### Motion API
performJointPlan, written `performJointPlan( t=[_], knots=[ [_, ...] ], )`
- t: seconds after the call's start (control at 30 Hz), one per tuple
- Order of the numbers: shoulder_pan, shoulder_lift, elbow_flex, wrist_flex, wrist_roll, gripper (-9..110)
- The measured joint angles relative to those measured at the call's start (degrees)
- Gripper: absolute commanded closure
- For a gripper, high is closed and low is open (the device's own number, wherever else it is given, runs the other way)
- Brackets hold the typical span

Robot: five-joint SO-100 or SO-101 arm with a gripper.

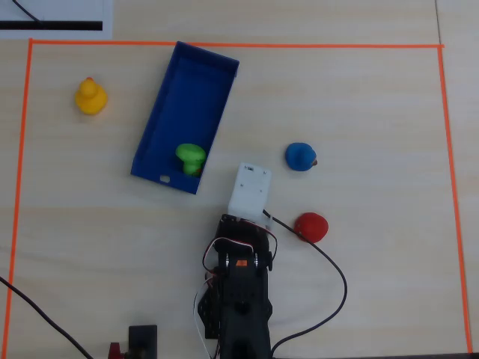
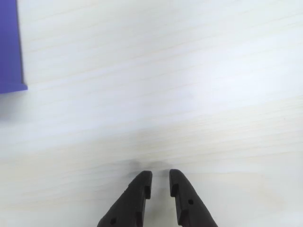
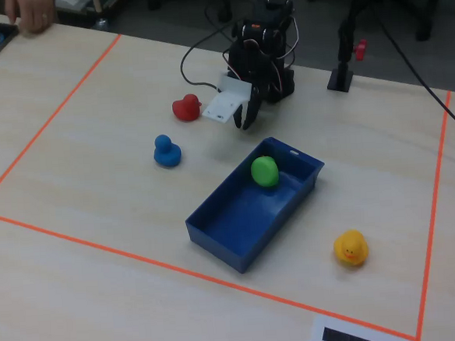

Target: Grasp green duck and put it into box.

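Observation:
The green duck [image 1: 191,157] lies inside the dark blue box [image 1: 191,97], at the box's end nearest the arm; in the fixed view the duck [image 3: 264,171] sits in the far end of the box [image 3: 238,216]. My gripper [image 2: 161,176] is empty, its jaws nearly together with a narrow gap, over bare table. It hangs just behind the box in the fixed view [image 3: 245,122], apart from the box. A corner of the box [image 2: 9,47] shows at the left edge of the wrist view. From overhead the white wrist mount [image 1: 249,188] hides the jaws.
A blue duck [image 1: 301,156] and a red duck [image 1: 310,226] lie right of the arm in the overhead view. A yellow duck [image 1: 90,96] lies left of the box. Orange tape [image 1: 224,45] borders the work area. A black cable [image 1: 329,262] runs past the red duck.

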State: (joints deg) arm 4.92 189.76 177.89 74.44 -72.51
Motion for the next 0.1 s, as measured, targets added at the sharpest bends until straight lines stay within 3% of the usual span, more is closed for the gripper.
performJointPlan(
  t=[0.1],
  knots=[
    [0.00, 0.00, 0.00, 0.00, 0.00, 99]
  ],
)
